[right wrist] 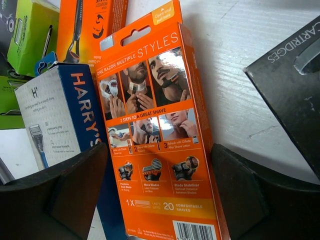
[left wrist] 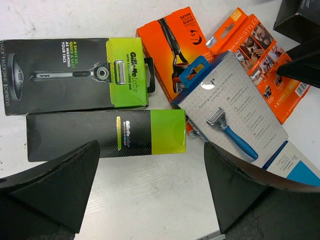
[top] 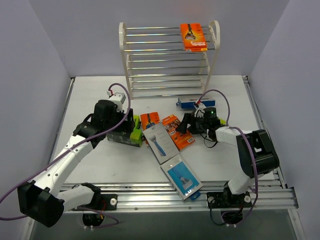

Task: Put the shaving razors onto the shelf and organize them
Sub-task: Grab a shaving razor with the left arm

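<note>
The shelf stands at the back with one orange razor pack on its top tier. My right gripper is open, its fingers either side of an orange pack and close to its edges. That pack leans against a blue Harry's pack. My left gripper is open above two black-and-lime boxes. Another orange pack and a blue/grey pack lie to their right.
A blue pack lies at the shelf's foot. Another blue/grey pack sits near the table's front edge. A black box lies just right of my right gripper. Grey walls close in both sides.
</note>
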Controlling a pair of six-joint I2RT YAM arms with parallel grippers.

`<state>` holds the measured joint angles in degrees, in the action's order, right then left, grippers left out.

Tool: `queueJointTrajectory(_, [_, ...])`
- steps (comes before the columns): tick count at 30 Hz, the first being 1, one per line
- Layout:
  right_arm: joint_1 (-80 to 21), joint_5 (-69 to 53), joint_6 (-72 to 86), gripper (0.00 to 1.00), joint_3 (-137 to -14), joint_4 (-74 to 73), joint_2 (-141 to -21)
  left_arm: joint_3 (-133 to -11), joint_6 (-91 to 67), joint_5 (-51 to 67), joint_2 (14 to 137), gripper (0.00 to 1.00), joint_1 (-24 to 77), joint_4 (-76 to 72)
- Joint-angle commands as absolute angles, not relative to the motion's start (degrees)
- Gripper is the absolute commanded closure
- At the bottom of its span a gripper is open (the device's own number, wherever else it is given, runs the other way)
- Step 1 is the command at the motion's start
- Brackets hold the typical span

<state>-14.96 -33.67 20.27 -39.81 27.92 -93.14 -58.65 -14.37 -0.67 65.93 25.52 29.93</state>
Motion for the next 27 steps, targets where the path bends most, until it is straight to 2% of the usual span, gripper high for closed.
queueJointTrajectory(1, [-14.8,-37.3,21.7,0.21,-39.3,31.9,-93.4,-61.2,-14.0,0.0,65.6,0.06,25.5,29.2])
queueJointTrajectory(10, [-14.8,-39.2,23.3,0.32,-37.9,33.7,-93.3,-61.2,-14.2,0.0,66.0,0.06,25.6,29.2])
queueJointTrajectory(13, [-14.8,-39.7,24.2,0.43,-37.2,34.8,-93.0,-61.2,-14.2,0.0,66.0,0.06,25.5,29.1])
queueJointTrajectory(19, [-14.9,-40.9,28.3,0.49,-35.2,38.9,-88.9,-61.1,-14.4,1.9,66.0,0.06,25.6,28.9])
queueJointTrajectory(27, [-16.0,-44.8,32.2,0.52,-34.6,43.8,-86.4,-61.0,-14.4,2.4,66.3,0.06,25.6,28.8])
